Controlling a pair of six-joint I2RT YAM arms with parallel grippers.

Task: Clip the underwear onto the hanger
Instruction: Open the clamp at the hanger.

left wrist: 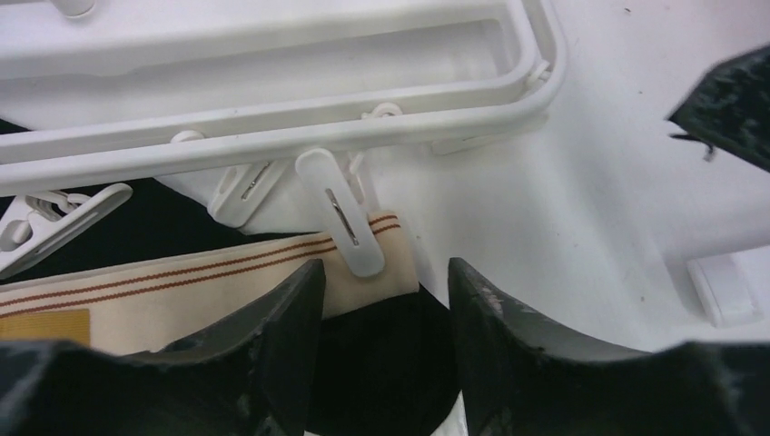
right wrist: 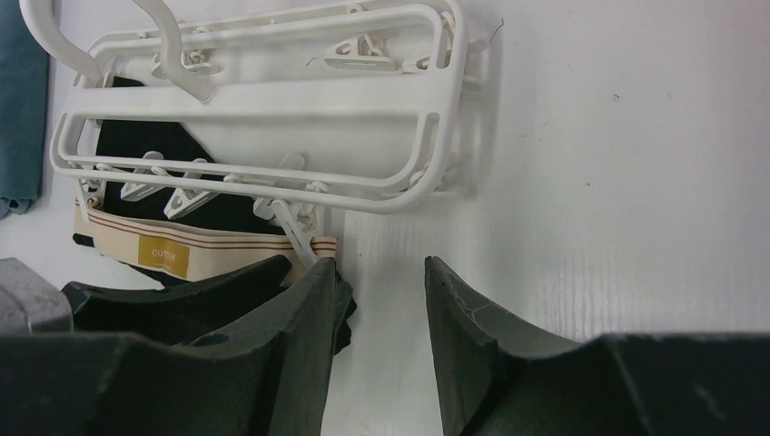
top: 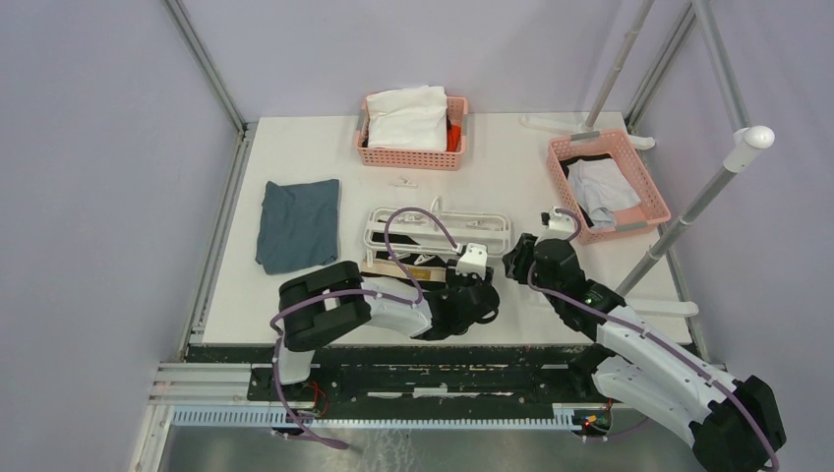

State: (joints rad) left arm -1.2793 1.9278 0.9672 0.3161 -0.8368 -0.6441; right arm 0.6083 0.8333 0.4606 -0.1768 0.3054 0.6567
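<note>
Right now, through the left wrist camera, I'm watching the left tool [left wrist: 383,272] hovering with its jaws spread, pinching nothing. It is sitting just over the end of the underwear [left wrist: 182,283], whose tan waistband is running off to the left, with black fabric showing below. One clip [left wrist: 350,227] is dangling from the near rail of the hanger [left wrist: 272,138] and lying across the waistband's end corner. I cannot tell whether it is biting the fabric or only resting on it.

Through the right wrist camera, I'm seeing the right tool [right wrist: 379,265] spread as well and holding nothing. It is hanging over bare counter [right wrist: 590,227] just beside the underwear's edge, with one finger near that same corner. The underwear is lying flat, partly under the hanger, and its waistband is poking out below the near rail and its row of clips.

From the top camera, both arms are reaching toward the hanger's near right corner. The hanger is lying flat mid-counter, and one pink basket is sitting behind it, the other off to its right.

I'm judging that the waistband corner is being clipped next. The next move is calling for one tool to squeeze the clip open while the other feeds the waistband edge into its mouth.
</note>
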